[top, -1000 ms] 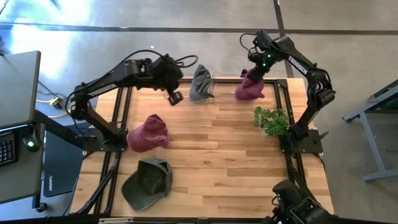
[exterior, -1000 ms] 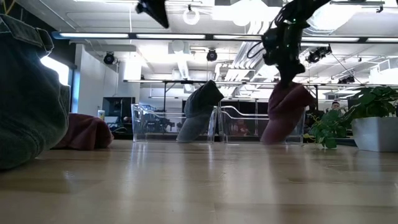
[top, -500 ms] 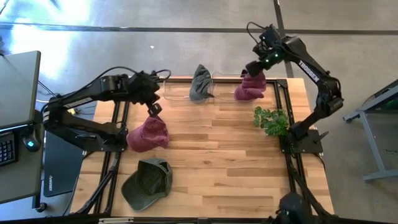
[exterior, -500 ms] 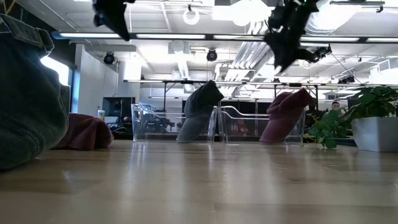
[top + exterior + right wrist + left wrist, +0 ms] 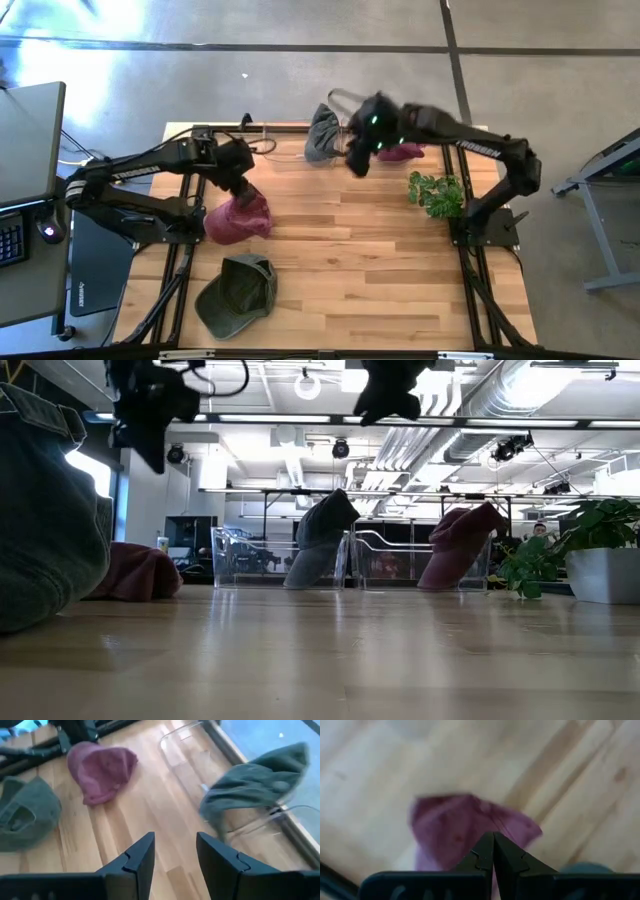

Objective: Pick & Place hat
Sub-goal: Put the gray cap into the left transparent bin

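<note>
- My left hand (image 5: 493, 851) hangs right above the maroon hat (image 5: 238, 215) at the left side of the table (image 5: 360, 270), fingers pressed together. If I drop onto the hat like this, I judge I would only poke the cloth and push it flat instead of catching a fold.
- That hat lies crumpled just below my left hand, near the table's left edge, with the green cap (image 5: 237, 290) nearer the front corner.
- My right hand (image 5: 175, 851) is spread and holds nothing, up over the back of the table beside the grey hat (image 5: 322, 133), which sits propped in the clear bin (image 5: 300, 560). Swinging low here could knock that hat or the second maroon hat (image 5: 460, 545) loose.
</note>
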Controlling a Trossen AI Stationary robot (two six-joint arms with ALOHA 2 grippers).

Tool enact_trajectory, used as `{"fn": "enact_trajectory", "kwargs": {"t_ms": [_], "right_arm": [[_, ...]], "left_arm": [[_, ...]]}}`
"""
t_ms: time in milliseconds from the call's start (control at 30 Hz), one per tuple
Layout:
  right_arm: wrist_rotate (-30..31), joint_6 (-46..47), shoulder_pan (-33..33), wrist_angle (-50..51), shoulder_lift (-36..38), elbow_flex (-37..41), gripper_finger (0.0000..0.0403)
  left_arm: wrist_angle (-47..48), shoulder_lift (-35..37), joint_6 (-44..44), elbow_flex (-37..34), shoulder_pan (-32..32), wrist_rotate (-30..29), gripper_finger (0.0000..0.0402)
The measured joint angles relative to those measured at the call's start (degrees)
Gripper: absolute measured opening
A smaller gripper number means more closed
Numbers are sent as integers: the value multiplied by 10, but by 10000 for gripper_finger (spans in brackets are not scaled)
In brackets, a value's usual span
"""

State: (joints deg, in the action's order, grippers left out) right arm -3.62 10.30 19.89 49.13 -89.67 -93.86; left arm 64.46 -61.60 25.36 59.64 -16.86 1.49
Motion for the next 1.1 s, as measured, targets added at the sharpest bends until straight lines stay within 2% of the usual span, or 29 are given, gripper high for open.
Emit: {"fn": "enact_trajectory", "kwargs": {"t_ms": [100, 267, 400, 500, 600, 667, 733, 833, 933, 1100], "right_arm": [[39, 18, -53, 4, -1, 0, 140], [18, 4, -112, 17, 0, 0, 140], [29, -4, -146, 18, 5, 27, 140], [33, 9, -161, -14, 28, 102, 139], [16, 54, -174, -79, 70, 194, 139], [-9, 94, -182, -135, 104, 253, 139], [-27, 130, -192, -190, 142, 307, 139], [-33, 163, -209, -253, 199, 368, 139], [-29, 171, -223, -290, 254, 407, 139], [-9, 180, -236, -306, 313, 436, 139]], "left_arm": [[0, 0, 7, -33, 0, 34, 5], [0, 0, -3, -78, 0, 88, 5], [-15, 0, -9, -100, 0, 135, 19], [-36, 0, -11, -108, 0, 182, 59], [-31, 0, -34, -108, 6, 272, 117], [-26, 0, -50, -108, 26, 316, 155], [-27, 0, -70, -108, 65, 333, 188], [-42, 0, -102, -108, 148, 334, 218], [-109, -4, -100, -108, 250, 296, 226], [-258, -18, -52, -108, 404, 116, 227]]}}
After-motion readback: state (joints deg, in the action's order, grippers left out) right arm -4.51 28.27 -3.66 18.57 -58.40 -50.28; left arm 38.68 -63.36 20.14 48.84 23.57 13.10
